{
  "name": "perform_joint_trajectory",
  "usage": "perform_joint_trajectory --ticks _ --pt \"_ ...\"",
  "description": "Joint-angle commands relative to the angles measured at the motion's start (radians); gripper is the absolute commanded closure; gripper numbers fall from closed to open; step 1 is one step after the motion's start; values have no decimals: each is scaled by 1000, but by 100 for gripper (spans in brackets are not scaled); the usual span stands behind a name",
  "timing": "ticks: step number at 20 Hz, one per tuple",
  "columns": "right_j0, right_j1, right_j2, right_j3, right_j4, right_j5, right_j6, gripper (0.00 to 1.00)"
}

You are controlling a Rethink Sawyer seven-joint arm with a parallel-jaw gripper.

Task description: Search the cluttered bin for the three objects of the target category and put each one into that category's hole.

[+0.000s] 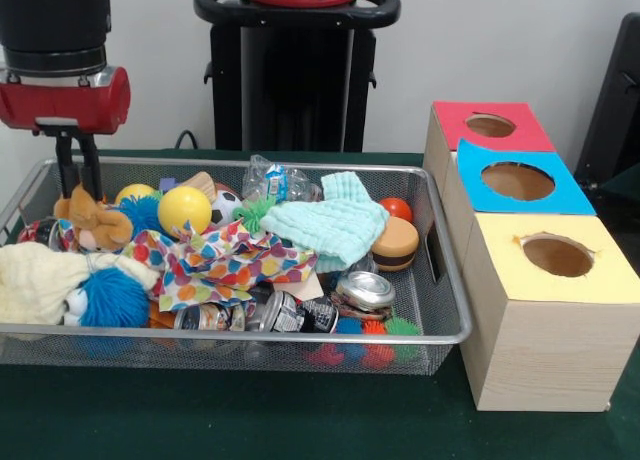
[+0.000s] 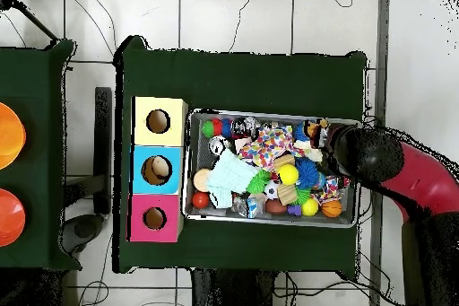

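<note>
step: search/pick phase, judged. Arm is down over one end of the wire bin [image 1: 440, 280], at the brown plush, hard to tell if it is gripped yet, nothing seen going into a hole.
gripper: gripper [image 1: 78, 175] at 9 o'clock of the front view, two thin black fingers [image 1: 66, 165] dipping inside the bin's corner at the brown plush toy [image 1: 95, 220]. In the overhead view the arm covers the bin's 3 o'clock end.
jaws: narrow gap, what is between them hard to tell; tips at the plush in the front view, contact hard to tell.
target category: not given by the task line, so cannot tell which three items count. Plush is the nearest candidate, only a guess.
bin contents: yellow ball [image 1: 184, 210] just beside the plush at 3 o'clock of it; mint cloth [image 1: 330, 225] mid-bin; polka-dot cloth [image 1: 225, 260] draped at centre; blue fuzzy ball [image 1: 113, 298] at 7 o'clock; toy burger [image 1: 395, 245] at the 3 o'clock end; crushed cans [image 1: 300, 310] along the 6 o'clock wall.
holes: red box [image 1: 470, 145], blue box [image 1: 560, 195], yellow box [image 1: 500, 280] in a row, touching, at 3 o'clock of the bin. All holes open.
next move needs: a sure hold on the plush, if that is the pick, then lift clear of the bin wall, cross the whole bin to the boxes. Right hole depends on category.
risk: plush is soft, thin fingers may slip or snag the cloth next to it.
</note>
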Motion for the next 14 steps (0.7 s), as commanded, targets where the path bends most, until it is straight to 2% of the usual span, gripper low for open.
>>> perform_joint_trajectory --ticks 1,6,8,10,14 --pt "21 -63 45 46 3 137 7 100" --pt "-14 64 78 58 -22 -19 6 100" --pt "-36 112 93 51 -26 -49 -11 100" --pt "-47 129 101 36 -32 -47 -31 100" --pt "-45 116 102 41 -30 -35 -26 100"
